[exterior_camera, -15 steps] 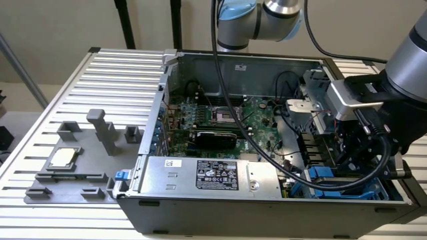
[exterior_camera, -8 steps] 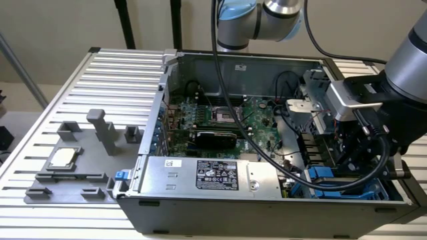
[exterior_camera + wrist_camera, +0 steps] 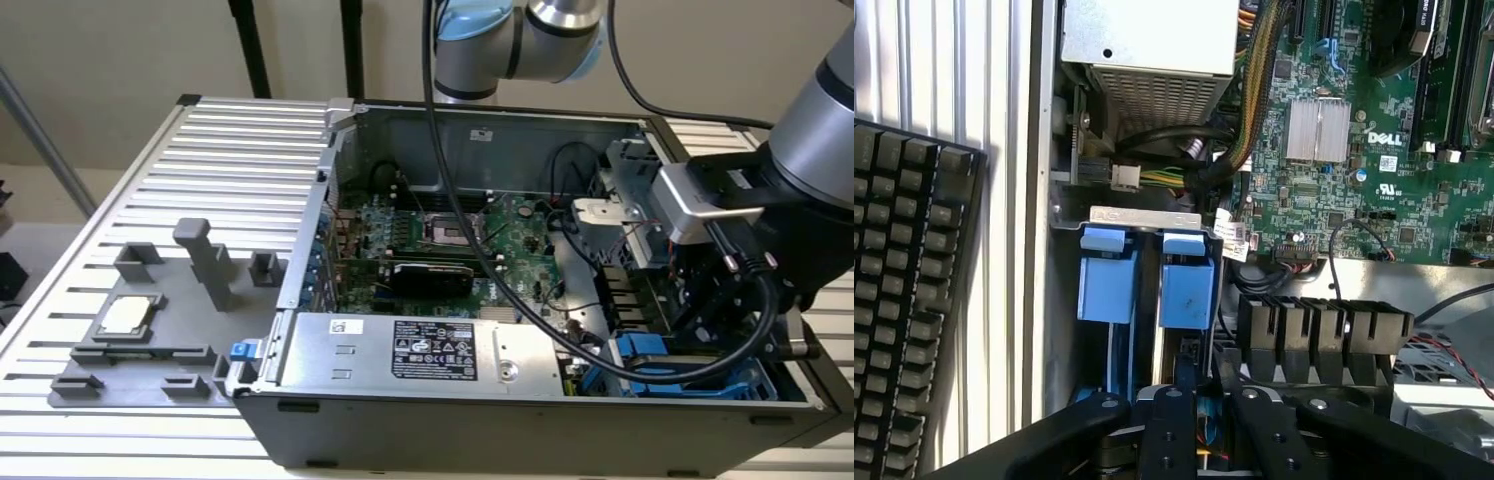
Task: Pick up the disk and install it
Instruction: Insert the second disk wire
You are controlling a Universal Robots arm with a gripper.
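The disk [image 3: 1186, 290] stands on edge in the drive bay at the case's corner. I see it end-on: a bright blue frame tab with a thin metal edge running back to my fingers. My gripper [image 3: 1206, 378] hangs straight above that slot, its black fingers [image 3: 1184, 385] drawn close together on the disk's near end. In the exterior view the blue frame [image 3: 663, 352] shows in the bay at the case's lower right, under the arm's wrist head [image 3: 727, 215].
A second blue-framed carrier [image 3: 1106, 285] sits in the slot beside it. Black connector blocks [image 3: 1324, 330] and cables crowd the other side. The power supply [image 3: 427, 350], motherboard [image 3: 454, 240], a keyboard [image 3: 904, 300] and a grey fixture holding a CPU chip [image 3: 123, 318] lie around.
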